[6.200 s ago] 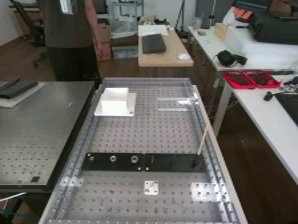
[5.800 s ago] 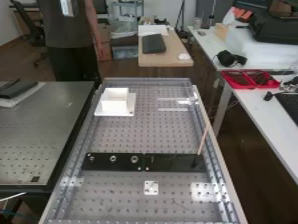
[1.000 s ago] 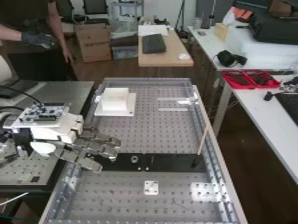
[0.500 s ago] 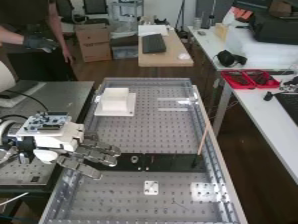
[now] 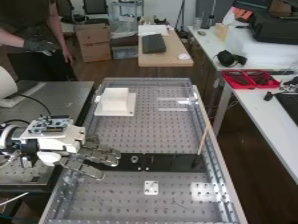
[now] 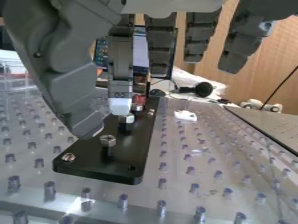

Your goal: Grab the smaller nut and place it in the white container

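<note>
Fingers (image 5: 103, 158) arrived over black plate (image 6: 93, 161), near nuts (image 6: 108, 140), thin stick (image 5: 203, 137) farther off

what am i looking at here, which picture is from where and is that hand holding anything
This is a white robot arm with a dark grey mechanical hand on its end. The high view comes from a fixed camera looking down along the bench; the wrist view comes from a camera on the arm, so the hand's thumb looks huge. On the bench lies a long black strip, where metal nuts sit in a row. Farther along stands a white container, the nut's intended destination. A thin stick leans up at the strip's other end. The hand hangs over the nuts with its fingers fairly straight, and seems to hold nothing.
</note>
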